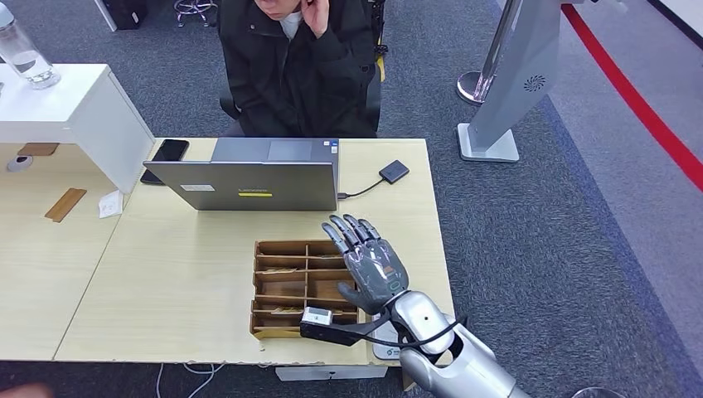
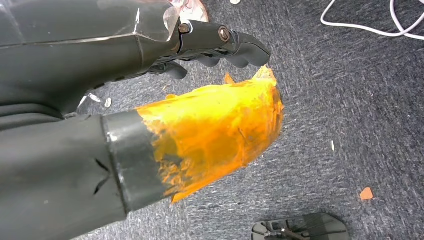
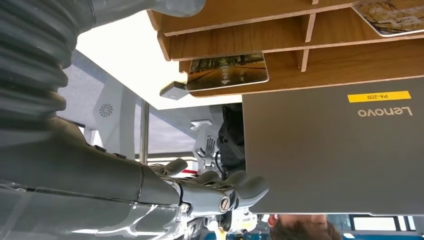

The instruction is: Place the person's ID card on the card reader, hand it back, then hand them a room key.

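Note:
My right hand (image 1: 371,261) hovers over the right side of a wooden compartment tray (image 1: 269,286), fingers stretched out and apart, holding nothing. It points toward the grey laptop (image 1: 253,184). Room key cards (image 3: 227,72) lie in the tray's slots. A small black card reader (image 1: 395,172) sits on the desk beyond the hand, wired to the laptop. The person (image 1: 294,70) in a dark jacket sits behind the desk with one hand raised to the head. My left hand (image 2: 200,100) hangs over grey carpet, its thumb wrapped in orange, with nothing in it.
A black phone (image 1: 166,157) lies left of the laptop. A white shelf unit (image 1: 75,108) with a clear bottle (image 1: 25,54) stands at the far left. A grey stand (image 1: 506,91) rises on the carpet to the right of the desk.

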